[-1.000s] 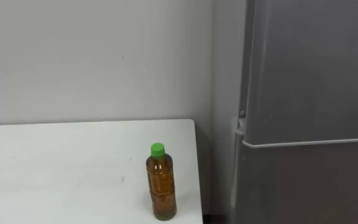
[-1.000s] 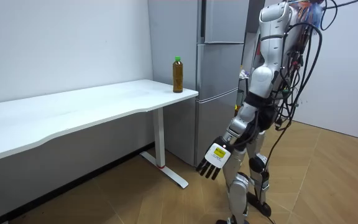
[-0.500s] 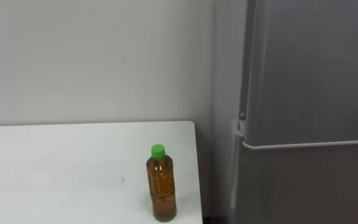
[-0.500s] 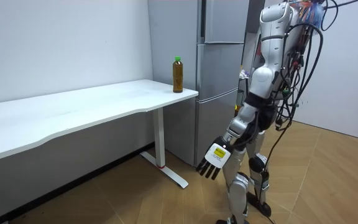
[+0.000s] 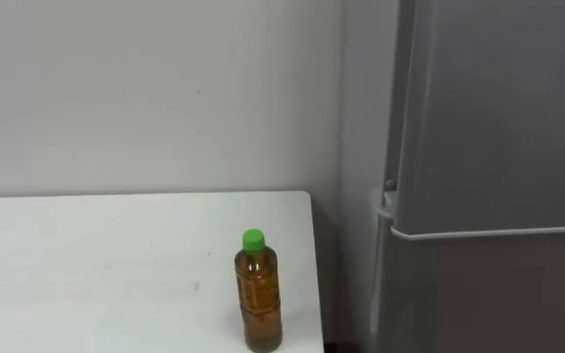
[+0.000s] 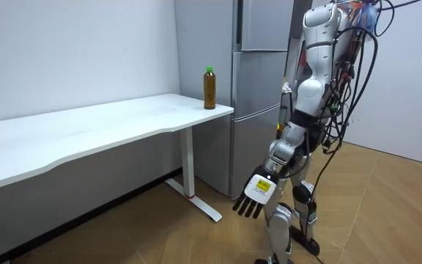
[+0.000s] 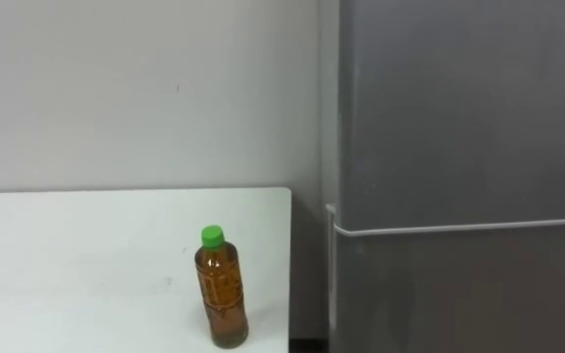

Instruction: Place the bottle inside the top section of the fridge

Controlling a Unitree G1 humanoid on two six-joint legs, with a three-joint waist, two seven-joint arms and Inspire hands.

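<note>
An amber bottle (image 5: pixel 258 292) with a green cap stands upright near the right end of the white table (image 5: pixel 86 255), close to its front edge. Right of the table rises the grey fridge, its upper door (image 5: pixel 488 118) shut above a seam and the lower door (image 5: pixel 488 294). In the room view the bottle (image 6: pixel 209 88) stands at the table corner beside the fridge (image 6: pixel 258 66). I stand on the wood floor in front of the fridge, an arm's length or more away. My left hand (image 6: pixel 258 192) hangs low at my side with straight fingers, holding nothing.
A plain wall runs behind the table. A narrow gap separates the table's right edge from the fridge side (image 5: pixel 361 196). Open wood floor (image 6: pixel 196 235) lies between me and the table legs (image 6: pixel 189 176).
My left hand has swung slightly down and towards the room view's right. The eye view has shifted a little, so the camera moved; the bottle stays put.
</note>
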